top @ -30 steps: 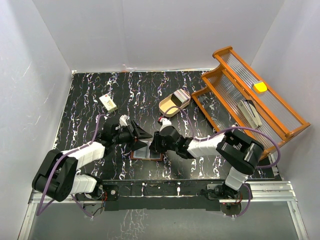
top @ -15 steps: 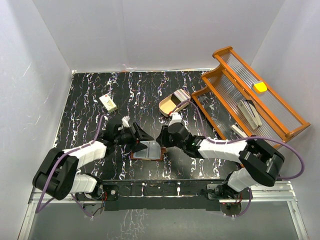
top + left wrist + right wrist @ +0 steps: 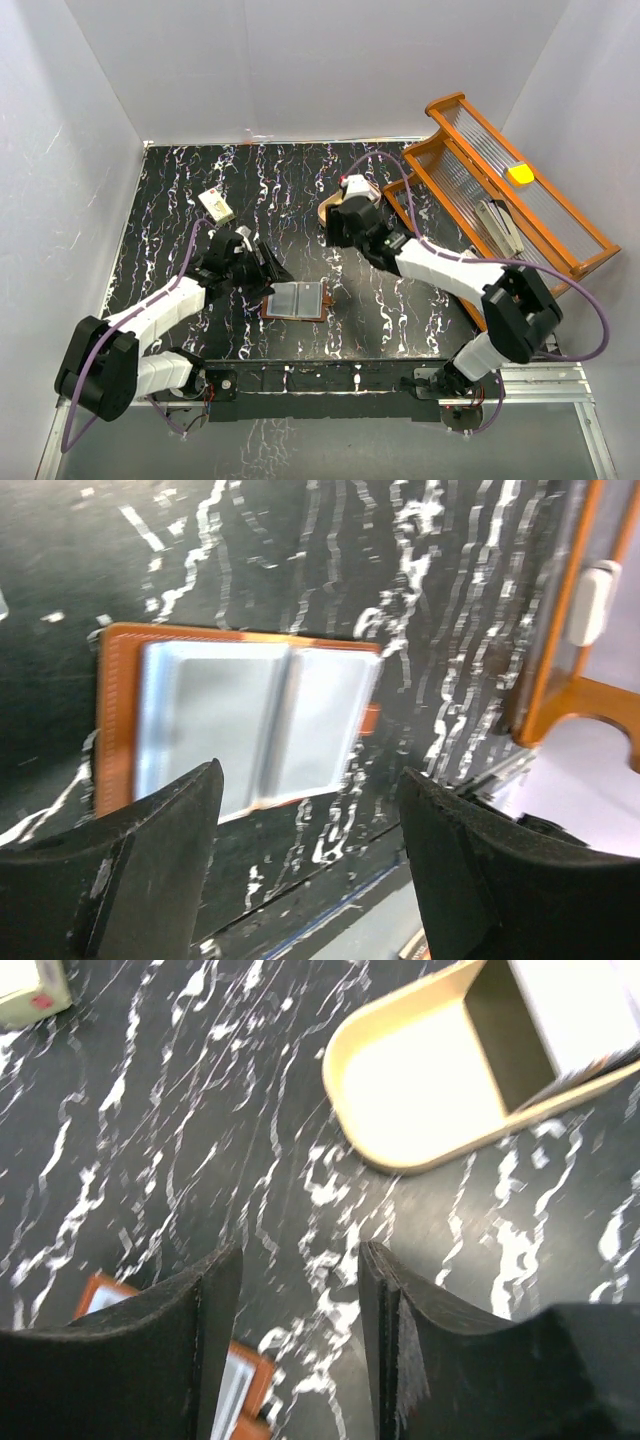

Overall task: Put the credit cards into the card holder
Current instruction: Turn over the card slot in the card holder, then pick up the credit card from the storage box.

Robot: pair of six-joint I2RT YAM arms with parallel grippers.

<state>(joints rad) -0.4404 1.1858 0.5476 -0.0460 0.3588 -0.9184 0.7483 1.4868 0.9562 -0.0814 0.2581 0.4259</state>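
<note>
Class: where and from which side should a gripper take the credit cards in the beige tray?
Probably from above, pinching the credit cards across the stack's sides: the beige tray rim blocks a sideways approach, and the tray's bare half leaves finger room.

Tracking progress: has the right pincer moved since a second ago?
Yes. The right pincer left the card holder and moved away toward the beige oval tray.

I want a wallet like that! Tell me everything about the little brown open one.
The small brown leather card holder lies open and flat on the black, white-veined table, its grey-blue lining with two shiny pockets facing up. A small brown tab sticks out at one side. Only the table touches it.
</note>
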